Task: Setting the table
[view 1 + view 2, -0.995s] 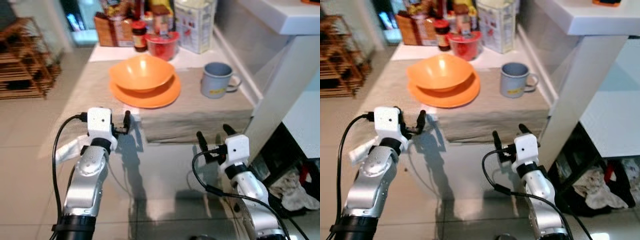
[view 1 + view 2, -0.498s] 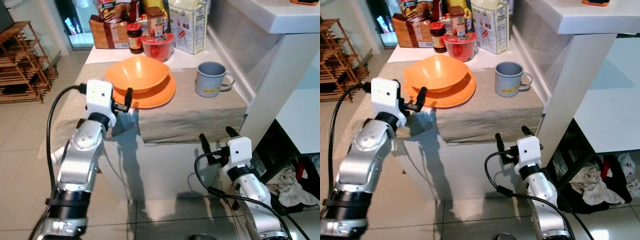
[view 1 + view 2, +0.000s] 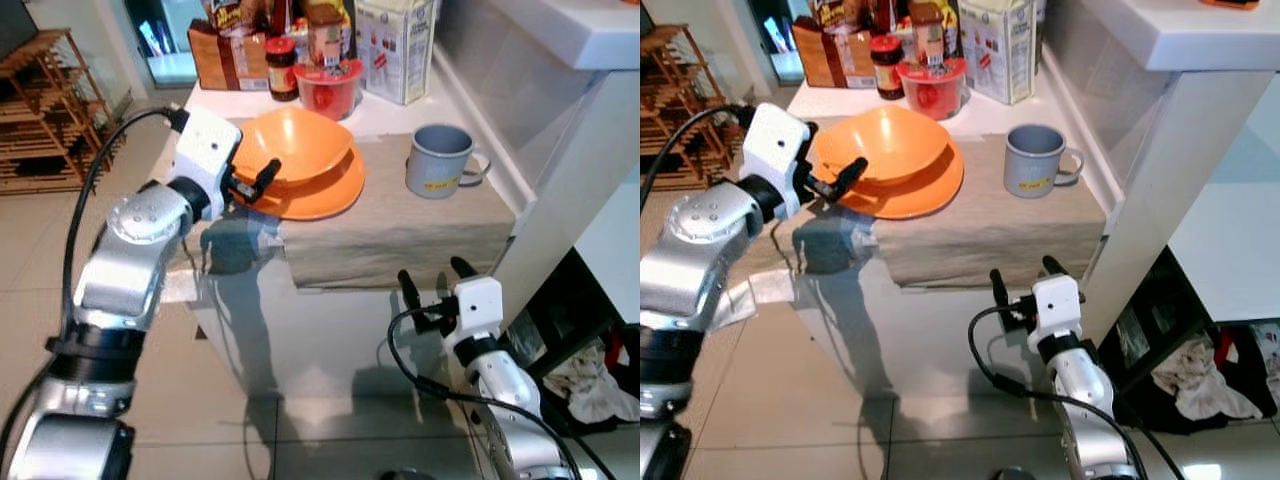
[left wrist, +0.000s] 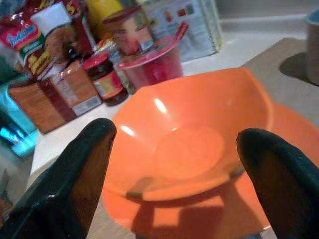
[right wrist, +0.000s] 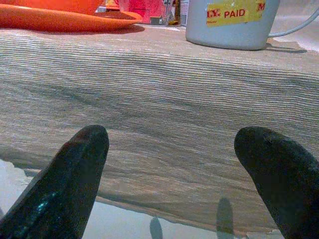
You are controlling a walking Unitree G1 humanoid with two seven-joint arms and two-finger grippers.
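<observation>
Silver arms reach forward over a pale tiled floor [image 3: 300,420]. The right claw [image 3: 438,290] is nearest, low in front of the table [image 3: 330,330], and its two black fingers [image 5: 70,179] stand wide apart with nothing between them. In the right wrist view they point at the hanging edge of a beige cloth [image 3: 400,230] that covers the front part of the table.

The left claw [image 3: 255,183] is higher, at the left side of the table, just beside the rim of an orange bowl [image 3: 295,145]. Its fingers [image 4: 75,179] are also spread open and hold nothing; in the left wrist view the bowl lies between them but a little beyond them, and I cannot tell if one finger touches the rim.

The bowl sits in an orange plate [image 3: 335,195], and the plate rests on the cloth. To the right of them, well apart, a grey mug [image 3: 437,160] with a yellow sticker stands upright on the cloth, with its handle to the right.

Behind these, at the far end of the table, stand a red plastic tub [image 3: 327,90], a dark jar with a red lid [image 3: 282,68], a white carton [image 3: 395,45] and some brown food packets [image 3: 218,55]. A wooden rack [image 3: 50,110] stands on the floor at the far left.
</observation>
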